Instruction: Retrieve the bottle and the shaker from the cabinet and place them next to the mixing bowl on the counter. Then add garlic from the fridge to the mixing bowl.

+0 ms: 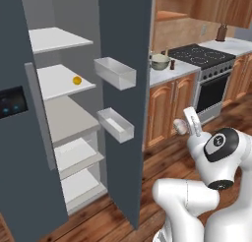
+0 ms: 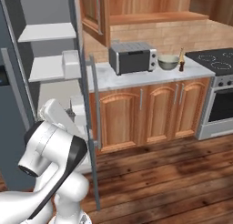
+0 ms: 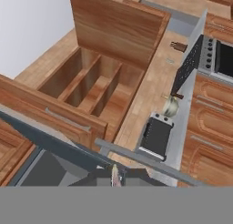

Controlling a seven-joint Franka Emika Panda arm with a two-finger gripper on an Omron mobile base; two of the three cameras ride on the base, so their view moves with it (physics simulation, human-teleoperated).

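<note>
Left base view: dark grey fridge (image 1: 123, 64) is standing open, white shelves (image 1: 59, 39) showing, with a small round yellow-orange item (image 1: 77, 80) sitting on the second shelf near its front edge; cannot tell what it is. Two white door bins (image 1: 115, 73) are hanging on the inside of the open fridge door. To the right, the grey-white worktop (image 1: 170, 71) over wooden cabinets is carrying the pale greenish mixing bowl (image 1: 160, 62), with a small dark brown bottle (image 1: 172, 65) just beside it on its right. Further right the black-topped stove (image 1: 204, 56) is standing, and a brown knife block (image 1: 221, 33) is sitting on the far worktop beyond it.

The white arm is rising at lower right, and the gripper (image 1: 181, 127) is held up in front of the cabinets, well apart from the bowl, closed on a small pale rounded thing that looks like garlic (image 1: 180, 126), though it is too small to be sure.

Right base view: the fridge shelves are at left, the arm is folding low in front of them, then a silver toaster oven (image 2: 133, 57), the bowl (image 2: 168, 61) and bottle (image 2: 181, 60) side by side on the worktop (image 2: 136, 77).

Hand view: rolled, looking at wooden cabinets, the toaster oven (image 3: 156, 136) and the bowl (image 3: 171, 107); a pale sliver is showing between the fingertips at the bottom edge.
</note>
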